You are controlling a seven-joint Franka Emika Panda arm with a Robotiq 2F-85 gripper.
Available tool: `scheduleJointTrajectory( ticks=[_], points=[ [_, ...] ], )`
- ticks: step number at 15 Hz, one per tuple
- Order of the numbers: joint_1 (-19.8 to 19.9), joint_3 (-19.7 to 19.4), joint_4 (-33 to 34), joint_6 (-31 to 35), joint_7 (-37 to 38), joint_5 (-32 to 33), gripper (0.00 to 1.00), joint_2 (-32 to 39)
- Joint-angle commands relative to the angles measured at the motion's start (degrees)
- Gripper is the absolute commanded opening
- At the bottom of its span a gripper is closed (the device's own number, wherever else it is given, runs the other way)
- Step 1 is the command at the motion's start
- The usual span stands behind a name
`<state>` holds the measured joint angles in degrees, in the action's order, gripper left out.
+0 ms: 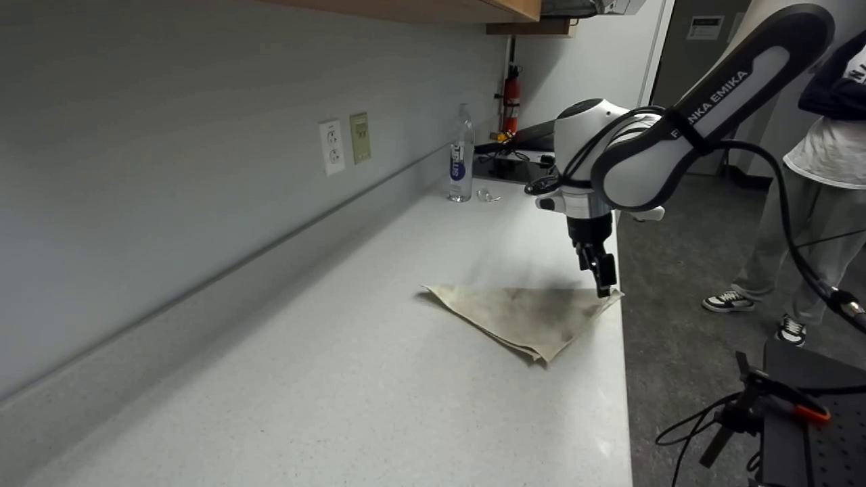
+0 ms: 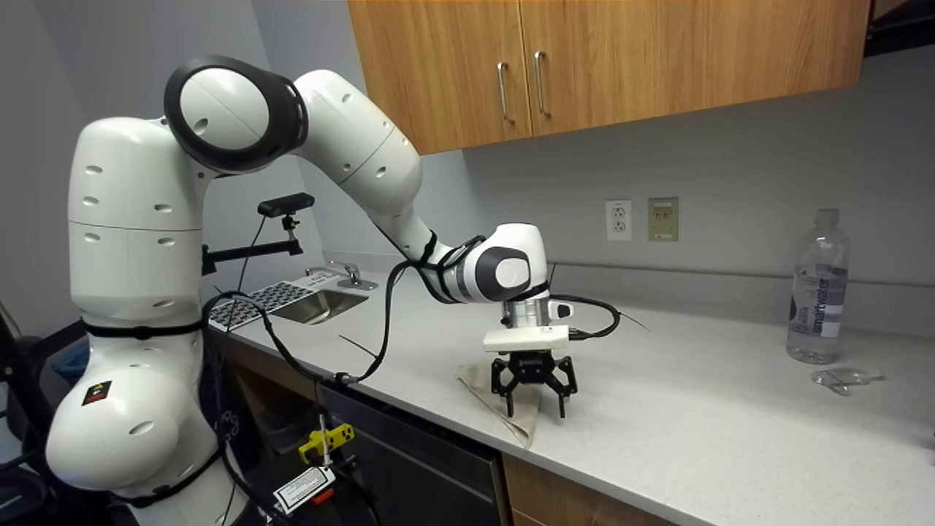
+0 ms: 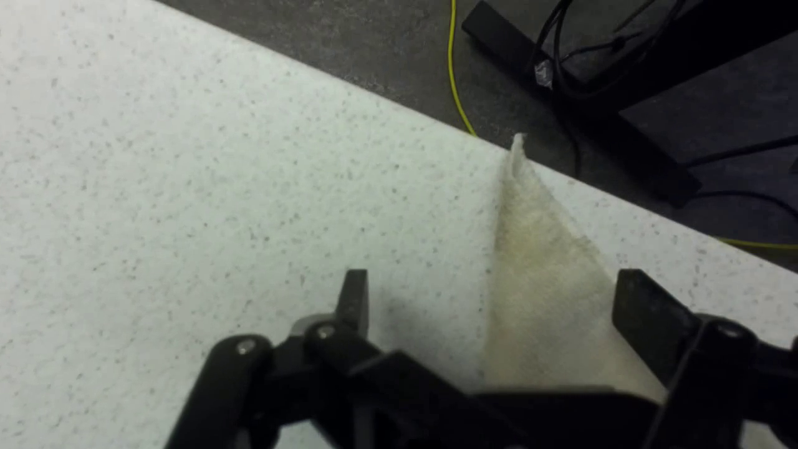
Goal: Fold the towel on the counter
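The beige towel [image 1: 514, 314] lies on the pale counter [image 1: 325, 406] as a triangle, with layered edges. One corner reaches the counter's front edge. It also shows in an exterior view [image 2: 482, 383], partly hidden behind my gripper [image 2: 536, 413]. My gripper points down, open and empty, by the front-edge corner; it also shows in an exterior view [image 1: 605, 287]. In the wrist view, the towel's narrow corner [image 3: 548, 293] lies between my spread fingers [image 3: 492, 277]. The left finger is over bare counter, the right one at the towel's edge. I cannot tell if the fingertips touch anything.
A water bottle [image 2: 817, 299] and a small clear item [image 2: 844, 378] stand on the counter near the wall. A sink [image 2: 319, 307] is at the far end in that view. Wooden cabinets [image 2: 606, 66] hang above. The counter's front edge drops to the floor [image 3: 374, 56].
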<state>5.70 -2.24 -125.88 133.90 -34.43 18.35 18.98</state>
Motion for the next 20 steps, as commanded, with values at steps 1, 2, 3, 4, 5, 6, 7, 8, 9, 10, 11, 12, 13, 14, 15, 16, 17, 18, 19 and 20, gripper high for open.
scheduleJointTrajectory(
  ticks=[1,2,3,4,5,6,7,8,9,10,11,12,13,14,15,16,17,18,19,20],
  points=[
    [0.7,1.3,-1.5,-3.9,-2.5,-2.1,1.0,-1.8],
    [0.6,1.5,-2.0,-3.9,-2.4,-2.4,1.0,-1.7],
    [0.6,1.5,-2.2,-4.2,-2.1,-2.6,1.0,-1.7],
    [0.6,1.8,-2.5,-4.1,-2.3,-3.0,1.0,-1.7],
    [0.7,1.9,-2.8,-3.9,-2.1,-3.4,0.98,-1.7],
    [0.6,2.0,-3.0,-3.8,-2.0,-3.7,0.74,-1.7],
    [0.5,1.9,-3.2,-3.6,-1.7,-3.5,0.74,-1.7],
    [0.5,1.9,-3.3,-3.4,-1.6,-3.4,0.67,-1.7],
    [0.6,2.0,-3.4,-3.2,-1.8,-3.4,0.6,-1.7],
    [0.5,2.0,-3.4,-3.1,-1.7,-3.3,0.52,-1.7],
    [0.5,2.0,-3.4,-3.0,-1.7,-3.4,0.43,-1.7],
    [0.5,2.0,-3.4,-3.0,-1.6,-3.4,0.36,-1.7],
    [0.5,1.9,-3.4,-2.9,-1.6,-3.4,0.28,-1.8],
    [0.5,1.9,-3.4,-2.9,-1.5,-3.4,0.21,-1.9],
    [0.4,1.8,-3.4,-2.9,-1.2,-2.9,0.12,-1.9],
    [0.3,1.7,-3.4,-3.0,-1.1,-2.8,0.06,-1.9],
    [0.2,1.6,-3.3,-3.5,-1.0,-2.3,0.01,-1.9],
    [0.1,1.5,-3.2,-3.8,-1.1,-1.8,0.0,-1.9],
    [-0.1,1.3,-3.1,-4.4,-0.9,-1.0,0.0,-2.0],
    [-0.2,1.1,-3.0,-4.8,-0.8,-0.4,0.0,-2.0]
  ],
)
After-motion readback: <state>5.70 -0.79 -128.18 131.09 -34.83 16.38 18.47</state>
